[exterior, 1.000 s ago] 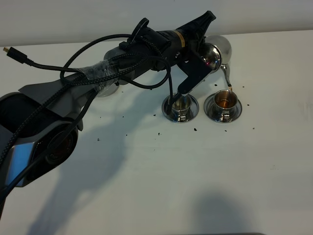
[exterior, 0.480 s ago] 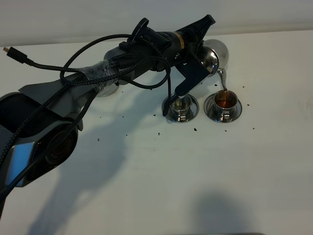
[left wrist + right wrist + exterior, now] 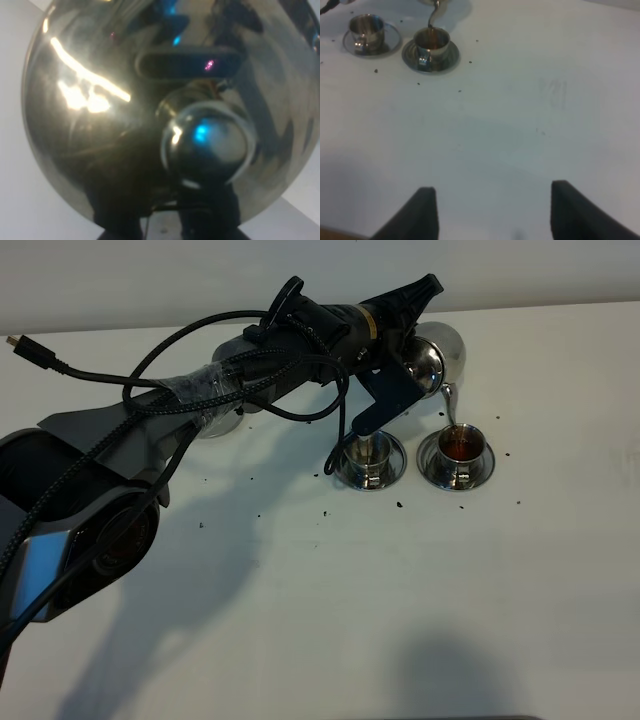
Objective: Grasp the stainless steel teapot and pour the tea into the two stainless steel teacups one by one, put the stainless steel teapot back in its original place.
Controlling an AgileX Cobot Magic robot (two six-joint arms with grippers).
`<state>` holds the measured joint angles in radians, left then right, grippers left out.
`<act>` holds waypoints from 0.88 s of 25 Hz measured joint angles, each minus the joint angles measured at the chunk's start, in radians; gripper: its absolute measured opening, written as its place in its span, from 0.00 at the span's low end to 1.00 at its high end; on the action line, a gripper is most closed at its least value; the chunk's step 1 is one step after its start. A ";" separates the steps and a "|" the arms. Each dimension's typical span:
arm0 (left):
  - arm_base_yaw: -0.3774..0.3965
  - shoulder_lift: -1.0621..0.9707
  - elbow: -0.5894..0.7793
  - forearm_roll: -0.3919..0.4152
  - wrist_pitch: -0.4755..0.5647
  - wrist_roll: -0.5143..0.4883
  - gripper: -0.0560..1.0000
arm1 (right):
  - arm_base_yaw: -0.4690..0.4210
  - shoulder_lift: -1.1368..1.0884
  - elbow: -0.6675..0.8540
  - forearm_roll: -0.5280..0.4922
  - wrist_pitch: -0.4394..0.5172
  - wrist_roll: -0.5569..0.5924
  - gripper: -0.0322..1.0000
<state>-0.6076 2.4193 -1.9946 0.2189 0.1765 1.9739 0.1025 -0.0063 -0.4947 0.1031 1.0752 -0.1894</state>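
Left gripper point(image 3: 405, 360) clamps the teapot point(image 3: 445, 345) tipped toward 1 teacup point(image 3: 462, 447) (right gripper point(image 3: 493, 189) gapes).

We count one teapot point(image 3: 440, 348), two cups point(image 3: 367, 454) point(image 3: 461, 446) and two saucers point(image 3: 396, 468) point(image 3: 486, 468), one under each cup. We see many dark specks point(image 3: 399, 504) on the worktop point(image 3: 400, 600), too small to count surely.

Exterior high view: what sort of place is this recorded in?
Probably a lab test bench, not a kitchen: plain white table, blank wall, and a cable-wrapped robot arm pouring from a stainless steel teapot.
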 joint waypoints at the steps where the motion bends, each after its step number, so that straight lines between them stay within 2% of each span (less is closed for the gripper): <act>1: 0.000 0.000 0.000 0.000 0.000 0.003 0.26 | 0.000 0.000 0.000 0.000 0.000 0.000 0.50; 22: -0.001 0.000 0.000 -0.001 -0.023 0.011 0.26 | 0.000 0.000 0.000 0.000 0.000 0.000 0.50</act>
<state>-0.6088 2.4193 -1.9946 0.2182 0.1538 1.9847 0.1025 -0.0063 -0.4947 0.1031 1.0752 -0.1892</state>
